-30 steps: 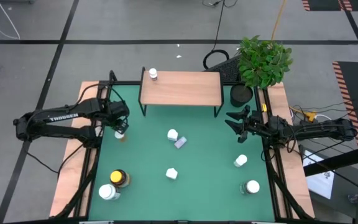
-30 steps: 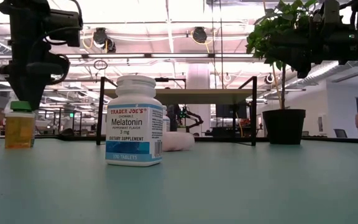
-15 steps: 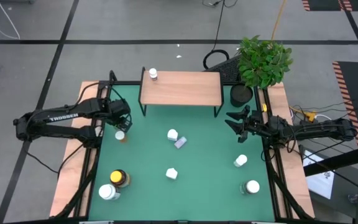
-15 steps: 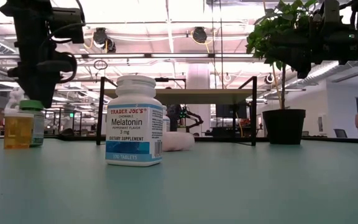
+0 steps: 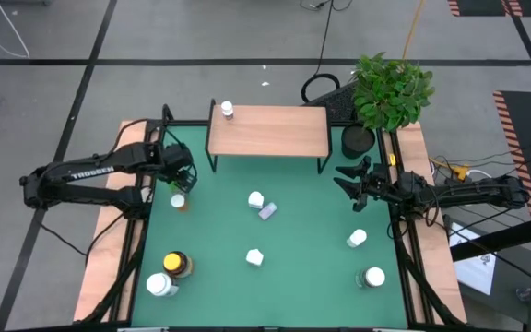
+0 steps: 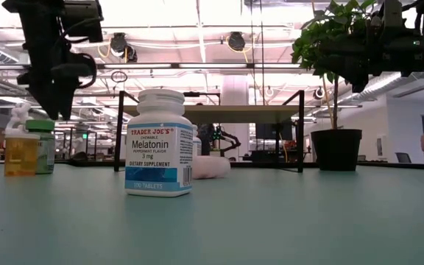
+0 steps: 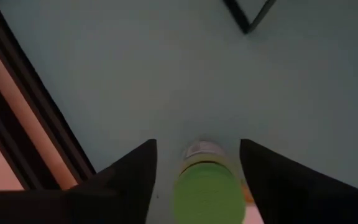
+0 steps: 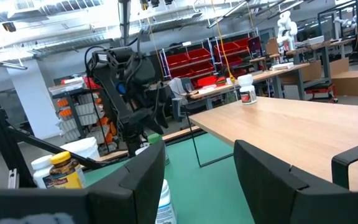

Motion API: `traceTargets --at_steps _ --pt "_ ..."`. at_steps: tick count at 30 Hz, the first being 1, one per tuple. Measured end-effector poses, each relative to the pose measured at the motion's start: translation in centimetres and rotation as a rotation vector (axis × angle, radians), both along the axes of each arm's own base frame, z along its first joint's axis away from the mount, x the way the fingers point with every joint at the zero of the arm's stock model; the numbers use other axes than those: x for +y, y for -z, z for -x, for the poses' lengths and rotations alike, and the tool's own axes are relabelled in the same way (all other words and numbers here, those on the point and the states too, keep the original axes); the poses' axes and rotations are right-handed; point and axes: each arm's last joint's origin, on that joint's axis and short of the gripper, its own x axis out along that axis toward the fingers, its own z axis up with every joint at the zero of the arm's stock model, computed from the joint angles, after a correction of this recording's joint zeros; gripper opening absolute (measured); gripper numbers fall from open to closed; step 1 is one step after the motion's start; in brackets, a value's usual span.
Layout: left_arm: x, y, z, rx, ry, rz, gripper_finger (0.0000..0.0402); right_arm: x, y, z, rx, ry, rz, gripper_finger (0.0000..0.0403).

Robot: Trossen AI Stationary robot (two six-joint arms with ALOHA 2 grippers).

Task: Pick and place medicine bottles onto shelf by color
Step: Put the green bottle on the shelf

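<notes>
A green-capped bottle stands upright on the green mat next to an orange bottle with a white cap. Both show at the left of the low view, the green-capped one just right of the orange one. My left gripper hangs open just above the green cap, a finger on either side, touching nothing. My right gripper is open and empty in the air near the mat's right side. The shelf stands at the far edge with one white bottle on its left corner.
White bottles and a lilac one lie or stand mid-mat. Another white bottle is near right. A yellow-lidded amber bottle and a white one are near left. A potted plant stands beside the shelf.
My left gripper has risen off the green-capped bottle and drawn a little toward the far edge. In the low view the green-capped bottle now stands on the mat just right of the orange bottle, where before it showed straight behind it.
</notes>
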Motion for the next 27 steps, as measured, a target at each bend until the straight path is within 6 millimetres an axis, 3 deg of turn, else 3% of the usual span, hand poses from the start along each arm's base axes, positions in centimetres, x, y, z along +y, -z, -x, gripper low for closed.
traceTargets --at_steps 11,27 --pt "-0.5 -0.7 0.8 0.073 0.052 0.09 0.0337 0.0 0.1 0.0 0.01 -0.003 -0.002 0.0188" --pt "-1.0 1.7 1.3 0.141 0.094 0.14 0.0351 0.0 0.1 0.0 0.006 -0.006 -0.017 0.0188"
